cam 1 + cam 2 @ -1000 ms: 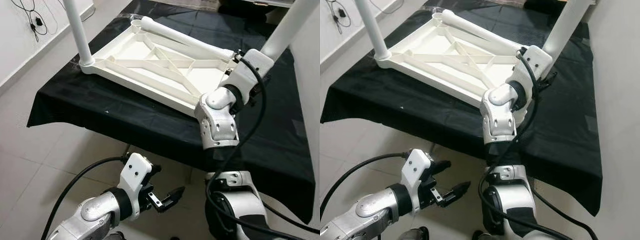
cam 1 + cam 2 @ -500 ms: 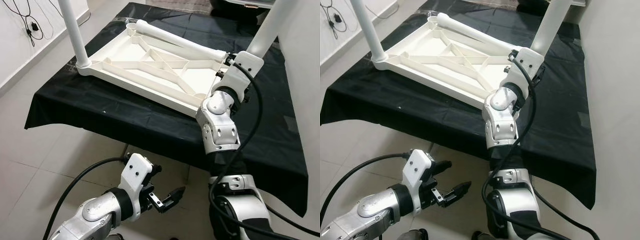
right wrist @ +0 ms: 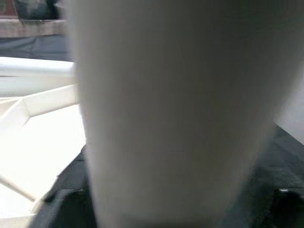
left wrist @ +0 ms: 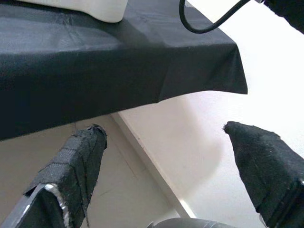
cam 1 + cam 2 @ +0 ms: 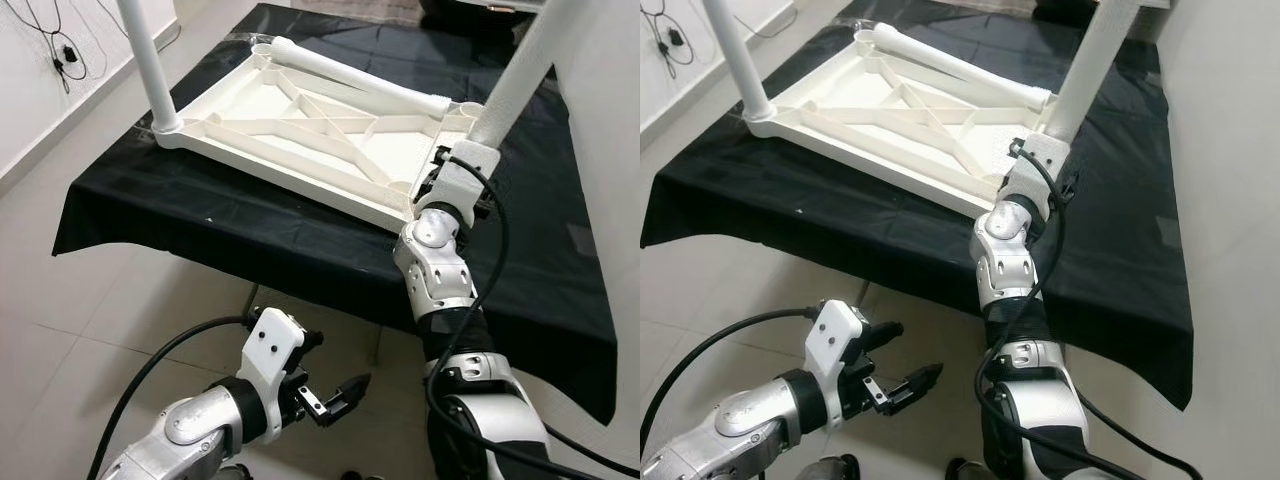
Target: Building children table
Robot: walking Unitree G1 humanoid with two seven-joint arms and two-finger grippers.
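Two grippers are in play, and the right one (image 5: 455,178) matters most. It sits at the near right corner of the upturned white tabletop (image 5: 300,130), pressed against the base of a white leg (image 5: 515,80) that rises up and away toward the robot's right. In the right wrist view this leg (image 3: 175,109) looms very close, and the black fingers show on either side of it, but whether they are clamped on it or merely resting beside it cannot be told.

That leg leans rather than standing square, and it seems not yet fully seated in its corner socket. If the arm pushes along the slant, the leg could jam, skid past the socket, or lever the whole tabletop across the black cloth (image 5: 200,220) covering the work surface. The tabletop's near edge lies close to the cloth's front edge, so a shove toward the robot could tip it off.

Another leg (image 5: 150,60) stands upright at the near left corner, and a third (image 5: 350,75) lies loose along the far rim; a jolt could roll that one away.

Lower down, the left gripper (image 5: 335,398) hangs idle below the work surface's edge, fingers (image 4: 76,166) spread wide and holding nothing, so nothing steadies the tabletop.
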